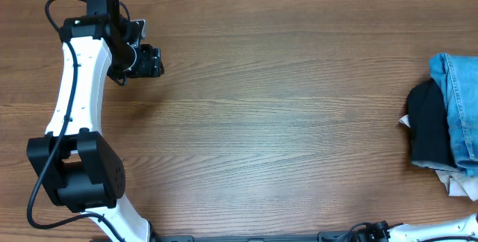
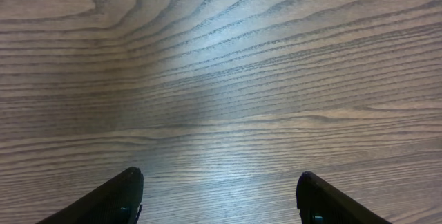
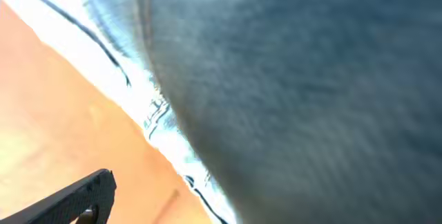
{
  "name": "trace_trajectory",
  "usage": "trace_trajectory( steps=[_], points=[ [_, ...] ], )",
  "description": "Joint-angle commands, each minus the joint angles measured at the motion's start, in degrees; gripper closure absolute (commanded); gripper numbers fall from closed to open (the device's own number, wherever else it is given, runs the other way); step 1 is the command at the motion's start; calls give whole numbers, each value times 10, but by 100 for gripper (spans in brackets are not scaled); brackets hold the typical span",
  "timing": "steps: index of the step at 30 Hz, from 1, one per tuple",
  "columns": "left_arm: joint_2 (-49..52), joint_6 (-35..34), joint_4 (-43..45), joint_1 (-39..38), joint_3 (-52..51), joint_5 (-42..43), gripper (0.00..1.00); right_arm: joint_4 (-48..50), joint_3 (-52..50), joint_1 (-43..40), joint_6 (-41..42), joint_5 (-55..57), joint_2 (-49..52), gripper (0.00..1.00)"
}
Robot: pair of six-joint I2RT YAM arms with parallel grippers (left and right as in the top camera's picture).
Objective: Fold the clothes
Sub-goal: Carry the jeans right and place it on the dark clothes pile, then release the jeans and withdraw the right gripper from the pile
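The jeans lie bunched at 3 o'clock on the table; left fingers gape empty near 10 o'clock; right fingers, close over denim, are wide open; best drag it centreward and spread flat first.

Your left arm, frame left, was white with black joints. Its cable and left gripper were black.

a black garment lies over a whitish cloth at the wooden table's right edge
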Motion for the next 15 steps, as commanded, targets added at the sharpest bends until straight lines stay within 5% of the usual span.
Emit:
trace_trajectory(
  steps=[1, 11, 15],
  points=[
    [-11, -1, 0, 0, 11, -3, 26, -1, -7, 65, -6, 8, -38, 0],
    [-11, -2, 4, 0, 11, -1, 26, 0, -123, 98, -5, 5, -212, 0],
    [-11, -2, 2, 0, 11, -1, 25, 7, -122, 210, -119, -80, -253, 4]
  ],
)
